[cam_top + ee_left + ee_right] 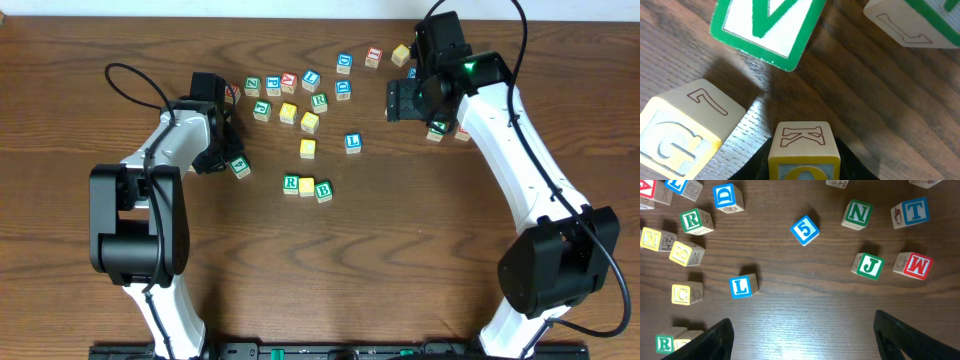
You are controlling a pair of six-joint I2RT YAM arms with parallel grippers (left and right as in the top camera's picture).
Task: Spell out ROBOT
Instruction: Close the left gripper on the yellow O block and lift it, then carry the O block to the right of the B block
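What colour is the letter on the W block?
Red. The W block shows best in the right wrist view.

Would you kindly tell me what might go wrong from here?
The left gripper is closing on a yellow block with a K side close to the green V block and yellow G block; lifting carelessly could knock them. Setting it beside the green B block may shove the touching row.

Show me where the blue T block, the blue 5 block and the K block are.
blue T block [915,211], right wrist view, on the T face.
blue 5 block [805,230], right wrist view, on the 5 face.
K block [801,141], left wrist view, on the face bearing the K.
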